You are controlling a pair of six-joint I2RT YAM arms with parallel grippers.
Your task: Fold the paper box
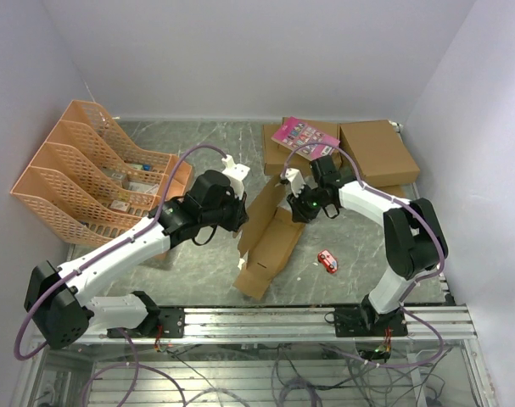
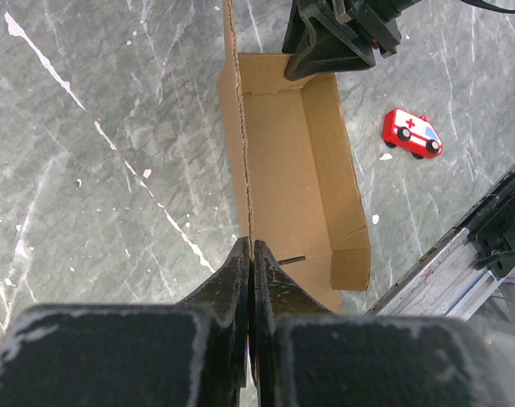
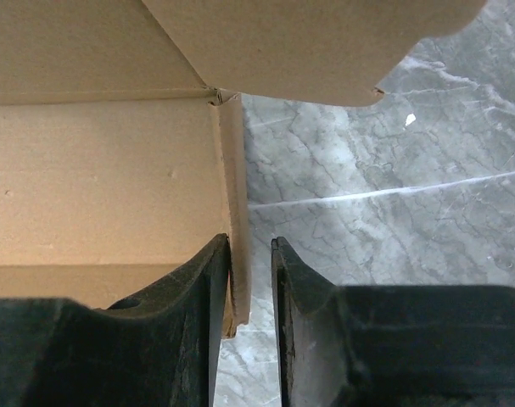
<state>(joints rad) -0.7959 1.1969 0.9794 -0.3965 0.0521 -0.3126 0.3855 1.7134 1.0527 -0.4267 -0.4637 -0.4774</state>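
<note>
left fingers (image 2: 230,284): pinched shut on the paper box (image 2: 282,161) wall; hold it upright.
right fingers (image 3: 304,280): narrowly parted around a flap edge; crease it squarely.

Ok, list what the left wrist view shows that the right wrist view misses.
Only left wrist: the left pincer pinched shut on the paper box wall's edge, the whole open tray, a toy ambulance and the metal rail. Only right wrist: the right pincer with jaws parted astride a box wall, and a rounded flap overhead. Both: the box, the marbled table and the right pincer itself.
</note>
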